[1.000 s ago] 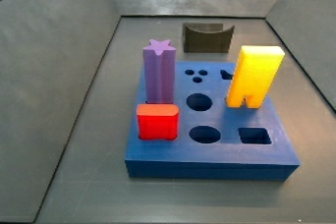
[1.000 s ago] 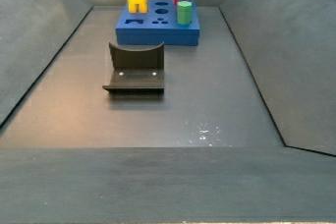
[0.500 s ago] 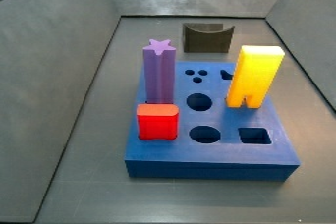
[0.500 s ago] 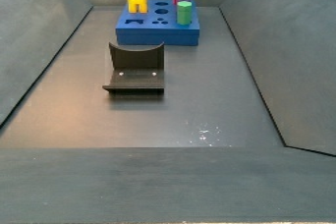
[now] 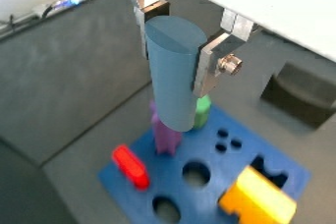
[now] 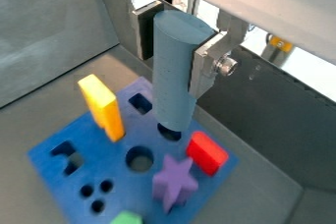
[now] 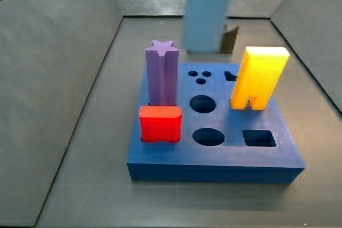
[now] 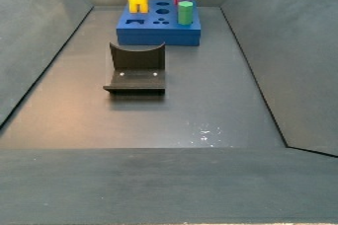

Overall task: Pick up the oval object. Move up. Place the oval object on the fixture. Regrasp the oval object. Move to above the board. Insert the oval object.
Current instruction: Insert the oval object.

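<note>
Here, the claw holds the oval object upright above the board, its flat silver fingers closed against the peg's upper sides in both wrist views, the jaws only as far apart as the peg is wide. The grey-blue peg hangs with its lower end over the board's top, and in a wrist view it appears to sit over a dark hole; whether the tip has entered cannot be told. In a side view the peg shows as a pale column above the far part of the board, between the purple star-topped peg and the yellow block; the claw itself is out of that picture. A red block stands at the board's near corner, a green peg just behind the held piece. The fixture sits on the tabletop beyond the board, empty. The peg looks rigid, smooth and fairly light, probably hard plastic, so it may slip or tilt between flat pads if pressed off-axis. The high grip on its broad sides seems sound, leaving the lower length free for the hole.
</note>
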Controlling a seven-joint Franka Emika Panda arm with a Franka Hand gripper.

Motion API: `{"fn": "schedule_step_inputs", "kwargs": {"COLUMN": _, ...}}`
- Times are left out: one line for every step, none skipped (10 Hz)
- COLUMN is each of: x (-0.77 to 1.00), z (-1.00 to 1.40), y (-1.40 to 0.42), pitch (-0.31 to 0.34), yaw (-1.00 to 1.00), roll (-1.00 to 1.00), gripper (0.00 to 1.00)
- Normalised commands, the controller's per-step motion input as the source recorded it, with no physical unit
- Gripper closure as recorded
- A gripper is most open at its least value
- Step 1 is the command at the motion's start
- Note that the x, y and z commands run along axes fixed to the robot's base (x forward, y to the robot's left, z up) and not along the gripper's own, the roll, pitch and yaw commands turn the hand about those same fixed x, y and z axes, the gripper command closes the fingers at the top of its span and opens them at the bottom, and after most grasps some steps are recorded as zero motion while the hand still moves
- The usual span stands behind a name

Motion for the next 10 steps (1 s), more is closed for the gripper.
{"fn": "schedule_step_inputs", "kwargs": {"x": 0.62, "z": -0.79, "y": -0.21, "pitch": -0.156, "yaw": 0.11, "roll": 0.02, "gripper": 1.0}}
{"fn": "schedule_step_inputs", "kwargs": {"x": 0.47, "z": -0.83, "y": -0.19, "pitch": -0.151, "yaw": 0.19, "roll": 0.1, "gripper": 1.0}}
{"fn": "schedule_step_inputs", "kwargs": {"x": 0.17, "z": -0.78, "y": -0.23, "pitch": -0.21, "yaw": 0.18, "roll": 0.08, "gripper": 1.0}}
{"fn": "schedule_step_inputs", "kwargs": {"x": 0.32, "z": -0.65, "y": -0.34, "pitch": -0.19, "yaw": 0.05, "roll": 0.01, "gripper": 1.0}}
{"fn": "schedule_step_inputs", "kwargs": {"x": 0.09, "z": -0.52, "y": -0.22, "pitch": -0.1, "yaw": 0.03, "roll": 0.16, "gripper": 1.0}}
{"fn": "schedule_step_inputs", "kwargs": {"x": 0.0, "z": -0.52, "y": -0.16, "pitch": -0.079, "yaw": 0.0, "roll": 0.24, "gripper": 1.0}}
{"fn": "schedule_step_inputs", "kwargs": {"x": -0.05, "z": -0.42, "y": -0.1, "pitch": -0.069, "yaw": 0.0, "roll": 0.22, "gripper": 1.0}}
{"fn": "schedule_step_inputs", "kwargs": {"x": -0.14, "z": -0.48, "y": -0.07, "pitch": -0.117, "yaw": 0.0, "roll": 0.09, "gripper": 1.0}}
{"fn": "schedule_step_inputs", "kwargs": {"x": -0.05, "z": -0.41, "y": 0.0, "pitch": -0.107, "yaw": 0.0, "roll": 0.0, "gripper": 1.0}}
{"fn": "schedule_step_inputs", "kwargs": {"x": -0.06, "z": -0.25, "y": 0.0, "pitch": -0.027, "yaw": 0.0, "roll": 0.0, "gripper": 1.0}}
